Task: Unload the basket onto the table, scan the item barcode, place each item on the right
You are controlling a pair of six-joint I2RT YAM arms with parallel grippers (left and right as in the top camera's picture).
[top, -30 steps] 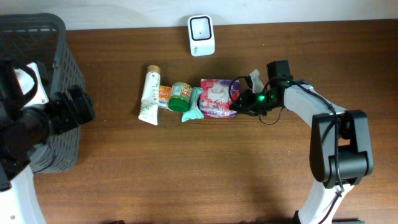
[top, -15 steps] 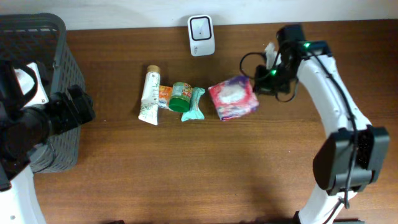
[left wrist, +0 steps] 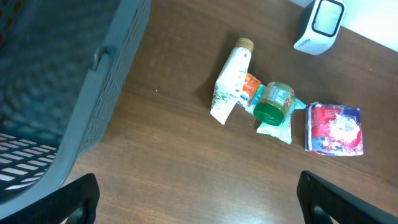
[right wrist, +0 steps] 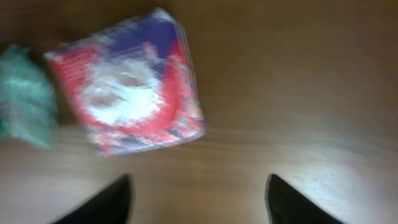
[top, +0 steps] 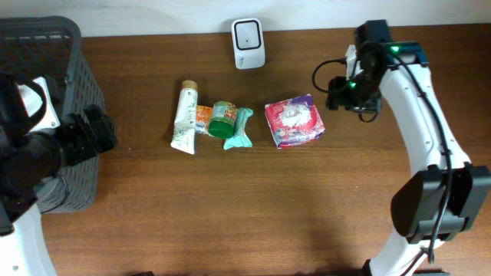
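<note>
The item, a red and purple packet point(top: 294, 121), lies flat on the wooden table, right of the row of goods. It fills the upper left of the right wrist view point(right wrist: 134, 87) and shows small at the right of the left wrist view point(left wrist: 334, 127). My right gripper point(top: 334, 93) hovers just right of it, open, with nothing between its fingers point(right wrist: 199, 202). The white barcode scanner point(top: 248, 44) stands at the table's back edge, also seen by the left wrist camera point(left wrist: 320, 25). My left gripper point(left wrist: 199, 199) is wide open and empty, at the far left beside the basket.
A grey mesh basket point(top: 46, 38) stands at the far left. A row of goods lies mid-table: a white tube point(top: 185, 117), a green-lidded jar point(top: 223, 119) and a teal packet point(top: 240, 129). The teal packet's edge shows in the right wrist view point(right wrist: 25, 93).
My right gripper pulled the packet right, away from the row, then opened and let it go. It has drawn back to the right. The left arm has not moved.
</note>
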